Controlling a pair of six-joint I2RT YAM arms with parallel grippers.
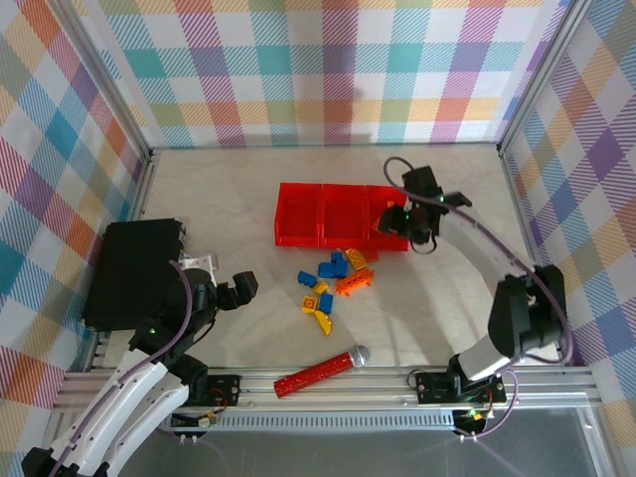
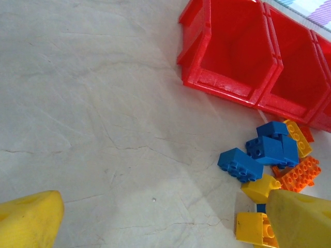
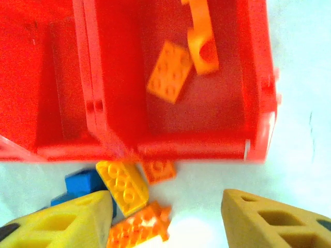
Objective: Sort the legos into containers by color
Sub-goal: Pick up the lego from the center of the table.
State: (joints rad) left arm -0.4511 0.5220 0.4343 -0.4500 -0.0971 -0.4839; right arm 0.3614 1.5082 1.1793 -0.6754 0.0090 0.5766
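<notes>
Top external view, starting at the bottom edge: the red studded stick (image 1: 316, 374) lies slanted on the table (image 1: 229, 199) just above the rail, its silver ball end pointing to the upper right. At lower left, the left gripper (image 1: 235, 288) hovers low beside the black box (image 1: 134, 270), and from up here its jaws are hard to read. The left wrist camera settles it: the yellow fingers (image 2: 28, 219) sit out at the two bottom corners, both cut off by the frame, with bare table between them and nothing held.

Mid-frame now, the legos (image 1: 333, 283) lie in a loose cluster of blue, yellow and orange on the table, just below the containers (image 1: 320, 214). In the left wrist view that cluster is at lower right, partly hidden behind the finger there, so no clean count.

Further up is the row of three red bins. The rightmost one is largely covered by the right gripper (image 1: 422, 227) hanging over it, and its contents cannot be made out from above. The right wrist picture is blurred, but it shows two orange pieces inside that bin: a flat plate (image 3: 169, 70) and a curved piece (image 3: 202, 44) clipped by the top edge. The foam fingers (image 3: 274, 222) stand wide apart at the bottom corners, empty. Outside the bin's front wall lie a yellow brick (image 3: 123, 186), orange bricks, and a blue one half hidden by the lower-left finger.
</notes>
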